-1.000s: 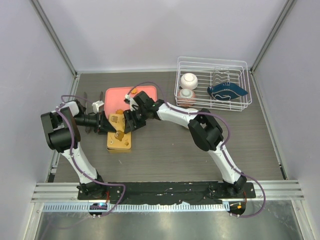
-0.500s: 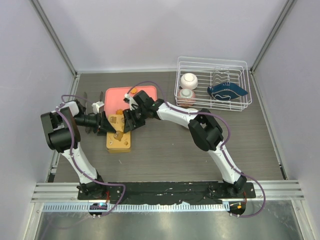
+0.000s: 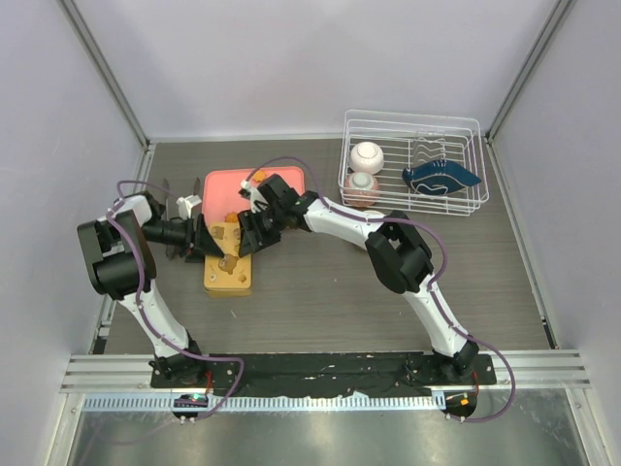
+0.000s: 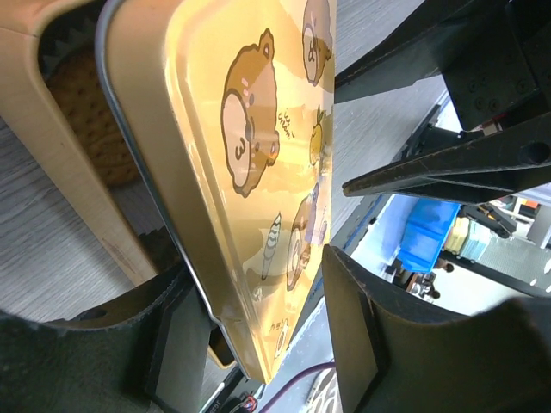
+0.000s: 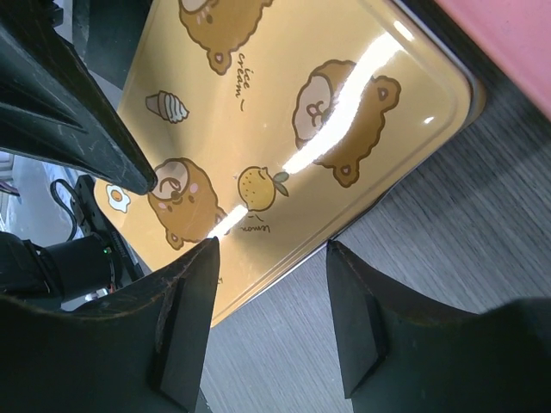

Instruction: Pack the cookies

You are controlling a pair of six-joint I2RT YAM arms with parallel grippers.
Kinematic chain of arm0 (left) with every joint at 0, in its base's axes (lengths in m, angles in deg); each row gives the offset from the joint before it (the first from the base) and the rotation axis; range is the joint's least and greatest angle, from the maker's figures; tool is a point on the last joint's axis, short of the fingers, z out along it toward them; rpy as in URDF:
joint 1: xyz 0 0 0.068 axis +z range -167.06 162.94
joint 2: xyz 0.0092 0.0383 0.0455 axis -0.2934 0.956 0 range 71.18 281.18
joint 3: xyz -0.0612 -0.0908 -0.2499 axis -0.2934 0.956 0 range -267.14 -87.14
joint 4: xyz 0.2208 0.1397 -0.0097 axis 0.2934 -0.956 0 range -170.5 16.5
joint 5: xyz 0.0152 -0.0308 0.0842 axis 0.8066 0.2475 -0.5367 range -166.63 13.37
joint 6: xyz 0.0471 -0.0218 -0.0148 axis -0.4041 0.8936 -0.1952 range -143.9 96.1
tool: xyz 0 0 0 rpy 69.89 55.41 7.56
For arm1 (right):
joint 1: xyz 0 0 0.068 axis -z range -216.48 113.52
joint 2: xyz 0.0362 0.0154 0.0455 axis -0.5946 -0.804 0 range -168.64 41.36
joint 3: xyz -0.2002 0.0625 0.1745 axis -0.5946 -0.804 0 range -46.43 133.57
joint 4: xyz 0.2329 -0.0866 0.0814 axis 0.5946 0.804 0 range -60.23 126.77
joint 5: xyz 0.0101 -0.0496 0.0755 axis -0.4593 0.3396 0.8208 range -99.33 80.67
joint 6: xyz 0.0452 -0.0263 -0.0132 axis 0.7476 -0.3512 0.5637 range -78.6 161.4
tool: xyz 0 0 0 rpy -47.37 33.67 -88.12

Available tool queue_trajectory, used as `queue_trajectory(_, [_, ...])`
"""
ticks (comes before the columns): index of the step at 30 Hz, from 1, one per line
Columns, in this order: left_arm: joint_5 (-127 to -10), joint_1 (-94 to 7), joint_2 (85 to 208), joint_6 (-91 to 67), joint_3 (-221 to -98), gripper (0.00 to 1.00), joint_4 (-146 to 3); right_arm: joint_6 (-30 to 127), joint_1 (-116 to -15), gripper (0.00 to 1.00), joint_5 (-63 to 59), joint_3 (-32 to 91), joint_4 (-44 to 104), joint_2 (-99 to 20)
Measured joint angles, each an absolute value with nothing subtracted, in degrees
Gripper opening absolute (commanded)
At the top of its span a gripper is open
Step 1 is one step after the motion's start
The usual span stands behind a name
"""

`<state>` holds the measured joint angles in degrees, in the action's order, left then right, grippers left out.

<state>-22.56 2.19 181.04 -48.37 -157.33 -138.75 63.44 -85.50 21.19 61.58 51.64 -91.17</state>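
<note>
Left pincer (image 4: 258,288) is open around the rim of the bear-print tin lid (image 4: 250,129), which is tilted over the tan box (image 4: 60,198). A cookie (image 4: 86,103) peeks out in the gap. Right pincer (image 5: 271,249) is spread wide just off the lid's face, with bare worktop (image 5: 413,284) past that edge.

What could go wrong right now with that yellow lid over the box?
The left gripper stands open around the yellow lid near one corner, and the lid is tilted, so it may slip or swing. The right gripper stands open at the lid's edge and might knock it. A dropped lid could hit the cookie in the tin box.
</note>
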Motion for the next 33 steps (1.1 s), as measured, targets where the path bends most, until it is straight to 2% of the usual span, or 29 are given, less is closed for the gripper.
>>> queue_trajectory(33, [-30.8, 2.2, 172.8, -48.1, -157.4, 0.61, -137.8, 64.2, -85.5, 0.58, 22.0, 62.1, 50.7, -91.2])
